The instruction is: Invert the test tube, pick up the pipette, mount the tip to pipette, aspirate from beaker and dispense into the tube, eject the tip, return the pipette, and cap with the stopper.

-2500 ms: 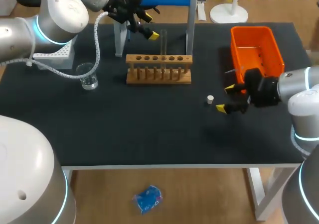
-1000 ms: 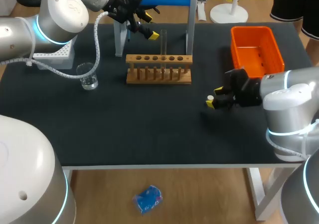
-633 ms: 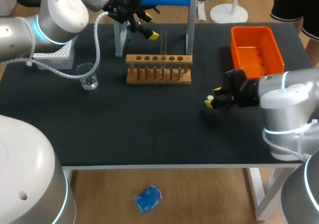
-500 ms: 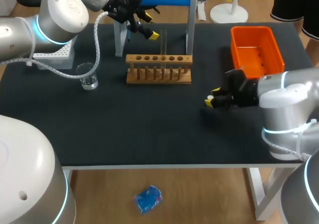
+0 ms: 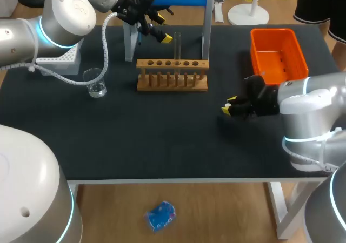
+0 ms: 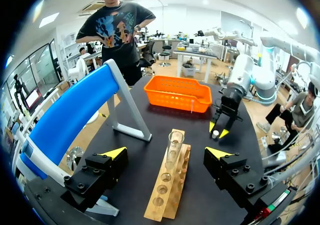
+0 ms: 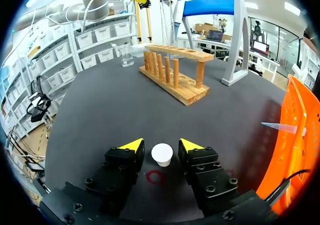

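**Head view.** Right pincer sits low on the tabletop, well apart from the rack. Left pincer is just beside the upright test tube.

**Left wrist view.** Left pincer spread; the test tube stands ahead between its fingers, untouched. Risk: sideways drift could knock the glass.

**Right wrist view.** Right pincer spread; white stopper between the fingers, a gap on either side. Risk: uneven closing could tip or squeeze out the stopper, and a skewed grip would likely miss the test tube's mouth.
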`<act>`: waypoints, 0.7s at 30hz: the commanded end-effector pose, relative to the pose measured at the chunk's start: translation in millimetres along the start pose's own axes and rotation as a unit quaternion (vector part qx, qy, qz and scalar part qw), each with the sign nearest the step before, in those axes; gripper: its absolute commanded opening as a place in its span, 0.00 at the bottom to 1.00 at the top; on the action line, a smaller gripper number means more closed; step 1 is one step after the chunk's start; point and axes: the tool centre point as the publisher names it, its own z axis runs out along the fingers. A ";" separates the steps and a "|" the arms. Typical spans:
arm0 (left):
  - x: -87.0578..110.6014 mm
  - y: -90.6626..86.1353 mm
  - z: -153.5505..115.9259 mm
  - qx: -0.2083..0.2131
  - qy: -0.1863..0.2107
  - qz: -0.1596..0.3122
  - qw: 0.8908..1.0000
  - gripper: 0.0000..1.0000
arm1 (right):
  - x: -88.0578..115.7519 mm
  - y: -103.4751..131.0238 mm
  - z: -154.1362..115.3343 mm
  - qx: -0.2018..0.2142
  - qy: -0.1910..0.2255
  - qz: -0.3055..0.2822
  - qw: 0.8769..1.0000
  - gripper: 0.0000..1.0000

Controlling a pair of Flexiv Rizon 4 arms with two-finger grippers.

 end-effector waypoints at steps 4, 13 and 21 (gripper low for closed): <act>0.0 1.1 0.8 0.003 0.000 0.001 1.000 1.00 | -1.0 1.4 -0.4 0.000 0.002 0.000 1.000 0.44; 0.0 1.1 0.8 0.003 0.000 0.001 1.000 1.00 | -1.5 1.9 0.9 0.003 0.002 -0.001 1.000 0.34; 0.0 1.1 0.8 0.003 0.000 0.001 1.000 1.00 | -1.9 0.2 1.7 0.010 0.000 -0.004 1.000 0.18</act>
